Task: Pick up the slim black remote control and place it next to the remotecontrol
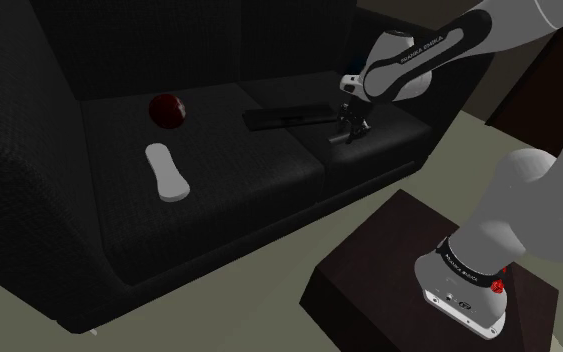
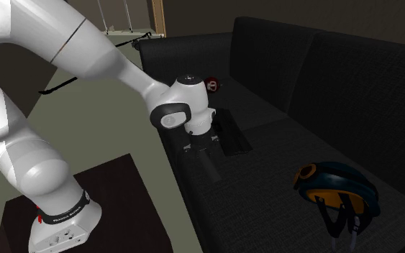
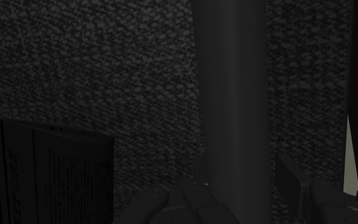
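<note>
- Straddling the slim black remote (image 3: 231, 95) on the sofa (image 1: 219, 150) seat, the gripper (image 1: 351, 132) was found open, not clasping it.
- Slippage was judged possible during the long carry to the white remote (image 1: 166, 172).

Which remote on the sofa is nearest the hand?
The slim black remote, right at the hand; the white remote lies far off, near the red ball.

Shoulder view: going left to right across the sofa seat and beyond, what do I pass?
White remote → flat black slab → pincer → arm's base. The red ball sits straight above the white remote in the picture, so it is left out.
</note>
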{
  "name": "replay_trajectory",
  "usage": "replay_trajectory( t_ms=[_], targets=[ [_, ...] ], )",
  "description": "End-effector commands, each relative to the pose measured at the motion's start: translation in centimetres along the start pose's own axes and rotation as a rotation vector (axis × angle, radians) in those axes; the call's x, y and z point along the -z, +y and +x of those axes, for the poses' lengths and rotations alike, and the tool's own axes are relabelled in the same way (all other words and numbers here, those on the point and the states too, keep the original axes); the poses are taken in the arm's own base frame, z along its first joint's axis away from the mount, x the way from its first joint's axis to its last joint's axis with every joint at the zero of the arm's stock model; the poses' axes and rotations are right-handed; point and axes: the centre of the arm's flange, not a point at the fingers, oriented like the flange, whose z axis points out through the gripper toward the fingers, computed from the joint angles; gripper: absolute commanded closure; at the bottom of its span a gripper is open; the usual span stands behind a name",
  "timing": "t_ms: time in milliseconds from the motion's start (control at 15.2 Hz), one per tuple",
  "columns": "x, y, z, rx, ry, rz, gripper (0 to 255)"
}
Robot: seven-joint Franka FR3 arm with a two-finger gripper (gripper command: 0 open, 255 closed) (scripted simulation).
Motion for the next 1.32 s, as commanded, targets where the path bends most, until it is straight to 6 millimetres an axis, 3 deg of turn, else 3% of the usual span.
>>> replay_trajectory(
  t_ms=[0, 264, 1254],
  targets=[
    [-0.1, 0.1, 0.0, 0.001, -0.002, -0.003, 255],
    [-0.1, 0.0, 0.0, 0.001, -0.002, -0.003, 255],
    [7.7, 1.1, 0.2, 0.001, -0.002, -0.003, 255]
  ],
)
